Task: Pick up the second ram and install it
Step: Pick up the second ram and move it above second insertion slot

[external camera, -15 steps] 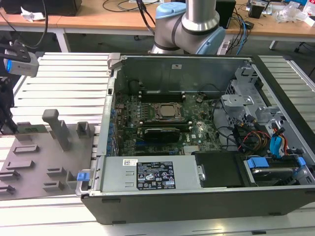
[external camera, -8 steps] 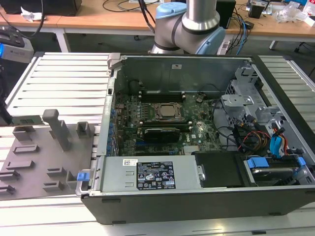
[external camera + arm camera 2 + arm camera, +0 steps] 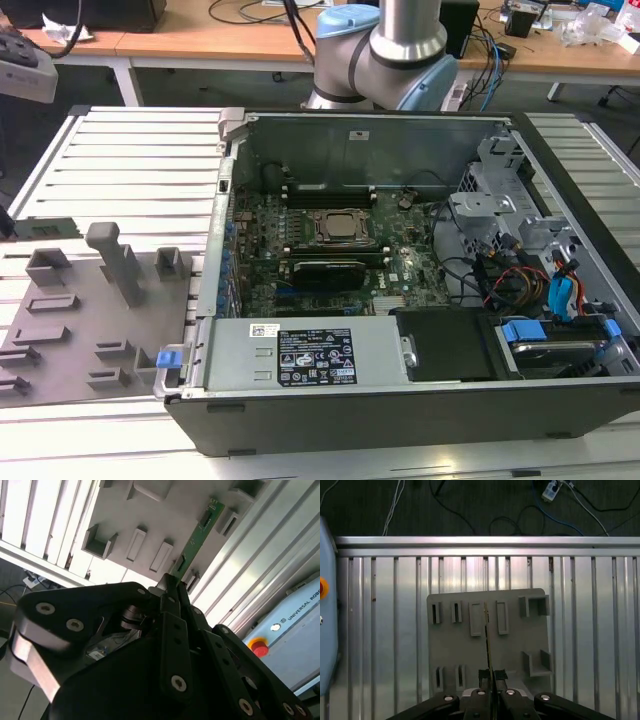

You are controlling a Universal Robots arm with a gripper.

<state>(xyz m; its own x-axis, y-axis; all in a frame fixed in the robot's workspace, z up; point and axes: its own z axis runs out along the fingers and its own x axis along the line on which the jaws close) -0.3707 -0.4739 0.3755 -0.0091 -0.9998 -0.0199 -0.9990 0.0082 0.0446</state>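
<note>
Note the second ram (image 3: 195, 537) pinched by its two flat faces between the jaws of the gripper (image 3: 172, 582), with no gap visible at the board. Read this grip as suited to a thin stick: clamps the broad sides, leaves the long edges free, resists twisting.

See the second ram (image 3: 487, 635) edge-on in the first wrist view, reaching out past the jaws over the grey tray (image 3: 515, 640). Cannot confirm contact or clearance between the far end and the tray. Judge the part as not yet at the motherboard (image 3: 400, 270).

Locate the tray on the slatted worktop (image 3: 600, 630), just beside the open computer case (image 3: 400, 410), at the exterior view's left. Take the recesses as seats for parts stood on edge, probably giving the jaws room to close on the faces. Take the open top of the case as access to the board from above.

Count as follows:
- one arm (image 3: 385, 50)
- one stick in the jaws
- one tray, one case, one motherboard
- on the uncovered part of the tray in the first wrist view: four narrow slots, two long frames, two open brackets
</note>
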